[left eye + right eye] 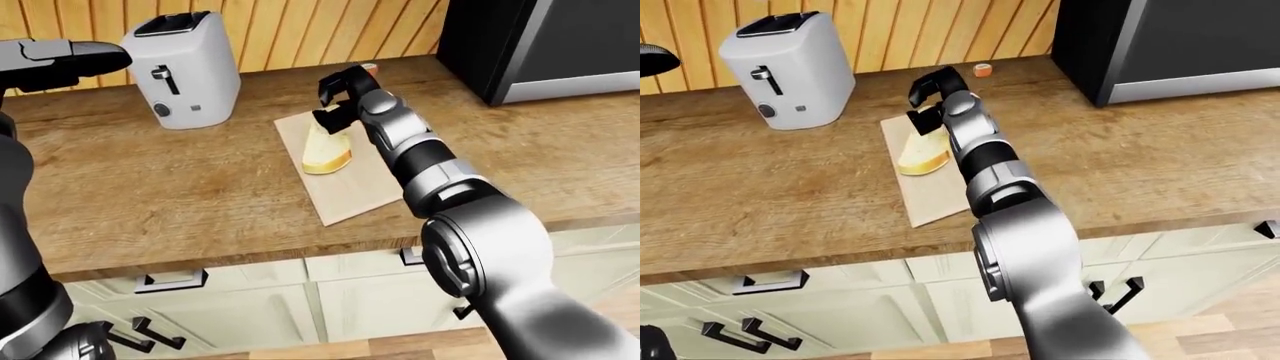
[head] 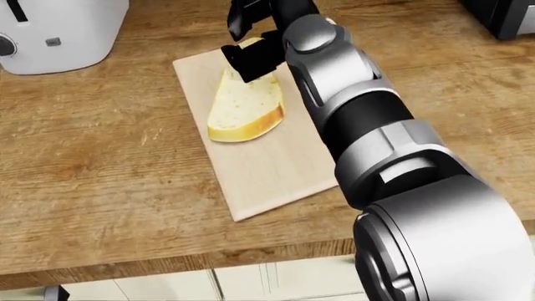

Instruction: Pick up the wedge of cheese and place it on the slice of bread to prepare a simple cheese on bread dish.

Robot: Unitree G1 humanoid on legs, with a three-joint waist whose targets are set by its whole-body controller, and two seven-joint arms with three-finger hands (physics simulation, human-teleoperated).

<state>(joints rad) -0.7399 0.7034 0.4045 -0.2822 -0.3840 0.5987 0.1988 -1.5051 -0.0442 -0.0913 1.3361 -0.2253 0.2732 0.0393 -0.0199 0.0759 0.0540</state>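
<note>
A slice of bread (image 2: 244, 103) lies on a pale wooden cutting board (image 2: 268, 169) on the wooden counter. My right hand (image 2: 248, 36) hovers over the bread's top end in the head view, its black fingers (image 2: 255, 61) closed round a pale wedge of cheese (image 2: 253, 42), of which only a sliver shows. I cannot tell whether the cheese touches the bread. My right arm runs from the bottom right and hides the board's right side. My left arm (image 1: 60, 58) is raised at the upper left of the left-eye view, far from the board; its fingers are not clear.
A white toaster (image 1: 185, 67) stands left of the board by the wood-panelled wall. A dark microwave (image 1: 560, 45) fills the upper right. A small orange thing (image 1: 983, 70) sits near the wall. Cabinet drawers with dark handles (image 1: 770, 281) lie below the counter edge.
</note>
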